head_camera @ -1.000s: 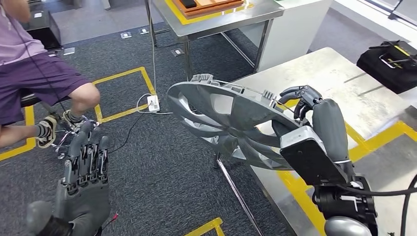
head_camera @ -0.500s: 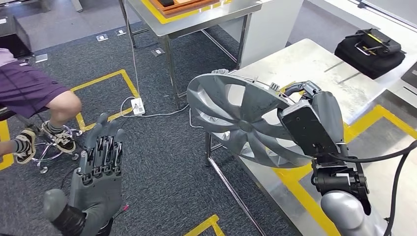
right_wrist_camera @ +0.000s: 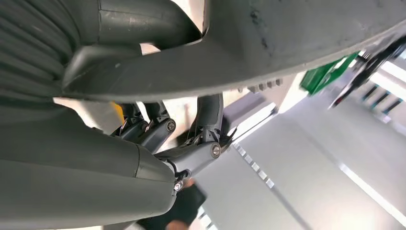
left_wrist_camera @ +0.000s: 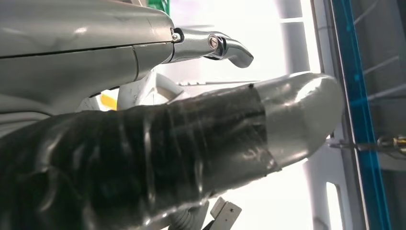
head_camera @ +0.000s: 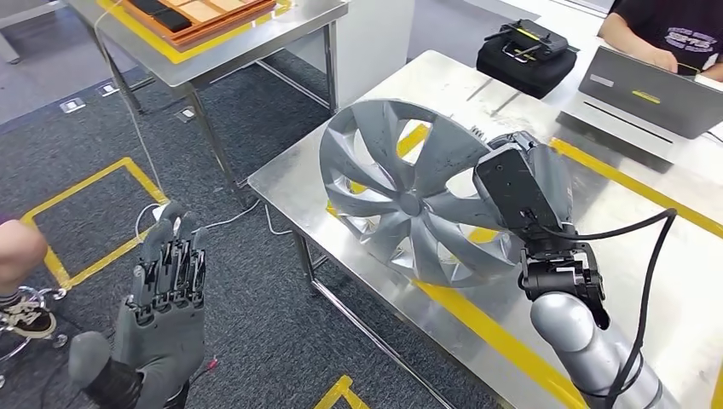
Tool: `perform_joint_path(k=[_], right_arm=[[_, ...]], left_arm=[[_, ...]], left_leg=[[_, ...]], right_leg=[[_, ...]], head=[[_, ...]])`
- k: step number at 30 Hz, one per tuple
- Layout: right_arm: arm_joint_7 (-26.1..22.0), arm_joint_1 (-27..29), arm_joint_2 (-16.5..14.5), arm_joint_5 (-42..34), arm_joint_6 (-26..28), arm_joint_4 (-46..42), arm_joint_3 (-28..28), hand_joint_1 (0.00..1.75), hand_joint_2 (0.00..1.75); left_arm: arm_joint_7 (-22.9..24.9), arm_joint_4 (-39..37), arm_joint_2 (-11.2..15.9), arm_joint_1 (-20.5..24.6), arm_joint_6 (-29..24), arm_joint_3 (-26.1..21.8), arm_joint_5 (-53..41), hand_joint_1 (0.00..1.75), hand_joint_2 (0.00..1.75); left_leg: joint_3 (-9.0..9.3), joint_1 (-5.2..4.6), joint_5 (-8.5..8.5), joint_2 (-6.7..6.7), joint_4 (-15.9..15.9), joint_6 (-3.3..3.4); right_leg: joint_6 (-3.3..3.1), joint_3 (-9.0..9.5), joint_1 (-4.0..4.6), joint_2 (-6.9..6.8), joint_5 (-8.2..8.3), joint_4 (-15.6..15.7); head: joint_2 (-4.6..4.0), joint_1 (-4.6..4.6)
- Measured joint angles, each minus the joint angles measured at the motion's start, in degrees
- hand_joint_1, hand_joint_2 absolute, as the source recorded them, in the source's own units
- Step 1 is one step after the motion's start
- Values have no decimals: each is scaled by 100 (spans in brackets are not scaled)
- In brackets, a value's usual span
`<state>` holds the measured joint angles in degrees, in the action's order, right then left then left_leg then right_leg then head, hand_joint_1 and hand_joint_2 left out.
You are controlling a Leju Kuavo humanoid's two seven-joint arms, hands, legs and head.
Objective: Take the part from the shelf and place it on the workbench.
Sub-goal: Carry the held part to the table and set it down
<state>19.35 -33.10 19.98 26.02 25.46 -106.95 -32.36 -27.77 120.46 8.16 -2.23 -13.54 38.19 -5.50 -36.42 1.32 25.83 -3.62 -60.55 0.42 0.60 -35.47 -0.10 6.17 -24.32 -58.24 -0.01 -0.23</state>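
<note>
Right hand (head_camera: 522,175): its dark fingers (right_wrist_camera: 201,124) curl over the rim of the grey plastic multi-spoke wheel cover (head_camera: 409,204), pinching the rim against the grey palm, as the right wrist view confirms. From that grip the disc extends outward on edge, tilted, above the near corner of the brushed-steel workbench with yellow tape lines (head_camera: 290,183); whether its lower rim touches the steel cannot be told. Beyond the fingers lie a black zipped bag (head_camera: 524,55) and a grey laptop (head_camera: 652,98) with a person seated at it. Left hand (head_camera: 166,294): fingers straight, slightly apart, empty, hanging over the dark carpet (head_camera: 256,315). Risks: held at one rim point only, the cover could pivot or slip; released near the corner edge while tilted, it could roll off onto the carpet.
</note>
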Motion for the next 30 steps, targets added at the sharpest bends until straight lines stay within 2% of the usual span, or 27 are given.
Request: perform_joint_path(k=[1, 3, 4, 6, 7, 8, 9, 10, 11, 12, 13, 14, 16, 17, 18, 19, 21, 22, 23, 24, 25, 26, 27, 28, 30], right_arm=[[16, -17, 1, 29, 40, 47, 22, 175, 175], [44, -39, 4, 92, 110, 123, 63, 175, 175], [57, -39, 8, 136, 150, 155, 76, 175, 175], [81, -29, 16, 264, 265, 214, 110, 175, 175], [90, -16, 20, 351, 359, 245, 134, 175, 175], [93, 3, 21, 451, 475, 278, 161, 175, 175], [91, 36, 20, 575, 632, 311, 193, 175, 175], [81, 78, 20, 697, 794, 339, 229, 175, 175], [63, 120, 19, 812, 949, 361, 269, 175, 175], [35, 154, 17, 915, 1090, 376, 316, 175, 175], [3, 177, 15, 988, 1193, 385, 368, 175, 175], [-27, 187, 11, 1038, 1267, 390, 420, 175, 175], [-74, 194, -3, 1086, 1357, 393, 530, 175, 175], [-85, 200, -8, 1092, 1378, 395, 575, 175, 175], [-93, 213, -13, 1096, 1393, 397, 616, 175, 175], [-95, 234, -16, 1099, 1397, 401, 649, 175, 175], [-117, 268, -32, 1134, 1397, 410, 708, 175, 175], [-158, 283, -56, 1178, 1396, 416, 747, 175, 175], [-222, 296, -90, 1235, 1396, 420, 791, 175, 175], [-315, 319, -143, 1306, 1397, 422, 853, 175, 175], [-413, 347, -206, 1375, 1397, 422, 922, 175, 175], [-505, 376, -269, 1441, 1397, 422, 994, 175, 175], [-595, 400, -335, 1520, 1397, 421, 1078, 175, 175], [-669, 421, -398, 1606, 1397, 417, 1163, 175, 175], [-796, 450, -514, 1820, 1397, 400, 1331, 175, 175]], left_arm=[[-3, -6, -5, 3, 2, 0, 1, 0, 0], [-5, -9, -19, 8, 6, -1, 1, 0, 0], [-5, -10, -26, 14, 8, -1, 1, 0, 0], [-7, -12, -45, 23, 12, -1, 1, 0, 0], [-8, -16, -52, 25, 14, -1, 1, 0, 0], [-9, -20, -56, 23, 15, -1, 1, 0, 0], [-9, -26, -56, 22, 16, -1, 1, 0, 0], [-8, -31, -56, 21, 16, -1, 1, 0, 0], [-8, -34, -58, 22, 16, -1, 1, 0, 0], [-8, -37, -63, 23, 16, -1, 1, 0, 0], [-8, -38, -73, 26, 16, -1, 1, 0, 0], [-8, -39, -86, 29, 17, -1, 1, 0, 0], [-7, -45, -108, 40, 19, -1, 1, 0, 0], [-7, -50, -114, 47, 20, -1, 1, 0, 0], [-7, -56, -120, 58, 20, -1, 1, 0, 0], [-6, -62, -127, 74, 21, 0, 1, 0, 0], [-14, -71, -137, 100, 26, 2, 1, 0, 0], [-16, -78, -138, 105, 32, 3, 1, 0, 0], [-18, -86, -139, 103, 39, 3, 1, 0, 0], [-17, -97, -141, 101, 46, 4, 1, 0, 0], [-16, -111, -143, 101, 55, 4, 1, 0, 0], [-16, -123, -145, 102, 65, 4, 1, 0, 0], [-16, -135, -148, 103, 75, 4, 1, 0, 0], [-17, -143, -150, 105, 86, 4, 1, 0, 0], [-18, -154, -158, 109, 98, 4, 1, 0, 0]], left_leg=[[69, -3, 9, -52, 102, 21], [98, -21, 0, 54, 133, 88], [112, -19, -9, 112, 151, 121], [142, -12, -19, 233, 187, 181], [149, -27, -14, 293, 190, 202], [150, -41, -5, 353, 189, 221], [150, -53, 5, 415, 187, 233], [155, -63, 17, 482, 185, 239], [165, -73, 33, 549, 184, 242], [182, -82, 50, 617, 183, 241], [205, -91, 69, 683, 184, 236], [222, -110, 90, 748, 184, 222], [235, -142, 120, 876, 184, 180], [240, -154, 130, 947, 187, 159], [254, -158, 146, 1015, 187, 133], [256, -154, 175, 999, 169, 103], [132, -126, 344, 722, -118, 38], [-41, -106, 480, 540, -437, 11], [-252, -93, 616, 431, -826, -9], [-465, -89, 707, 395, -1176, -22], [-621, -88, 710, 384, -1385, -27], [-680, -88, 609, 377, -1388, -21], [-627, -87, 418, 353, -1168, -5], [-486, -79, 180, 261, -785, 17], [-164, -50, -95, -9, -74, 56]], right_leg=[[38, -25, -11, 60, 0, -8], [109, -70, -41, 154, 19, 5], [139, -105, -43, 119, 7, -24], [186, -305, -30, -162, -177, -385], [203, -470, -25, -342, -332, -725], [216, -660, -28, -466, -493, -1117], [223, -828, -33, -527, -599, -1448], [221, -916, -34, -554, -615, -1613], [209, -891, -31, -571, -526, -1551], [186, -759, -21, -607, -356, -1280], [146, -552, 5, -716, -165, -861], [100, -350, 53, -861, -42, -463], [15, -112, 130, -1039, 35, -29], [-9, -89, 151, -1009, 20, 3], [-32, -73, 138, -924, 36, 23], [-49, -54, 123, -849, 49, 50], [-89, 1, 64, -715, 67, 101], [-101, 16, 45, -646, 71, 108], [-112, 18, 34, -570, 70, 105], [-119, 17, 32, -490, 69, 99], [-120, 18, 32, -407, 63, 90], [-119, 20, 33, -325, 55, 78], [-113, 23, 33, -241, 43, 62], [-101, 24, 28, -159, 31, 46], [-57, 1, 21, -13, 8, 16]], head=[[0, 3], [-1, 15], [-1, 23], [0, 82], [0, 122], [0, 159], [0, 184], [-1, 202], [-1, 222], [-1, 245], [0, 266], [1, 280], [0, 288], [0, 282], [0, 275], [0, 266], [0, 230], [-1, 193], [0, 150], [-1, 109], [-1, 82], [0, 64], [-1, 45], [0, 27], [1, 8]])
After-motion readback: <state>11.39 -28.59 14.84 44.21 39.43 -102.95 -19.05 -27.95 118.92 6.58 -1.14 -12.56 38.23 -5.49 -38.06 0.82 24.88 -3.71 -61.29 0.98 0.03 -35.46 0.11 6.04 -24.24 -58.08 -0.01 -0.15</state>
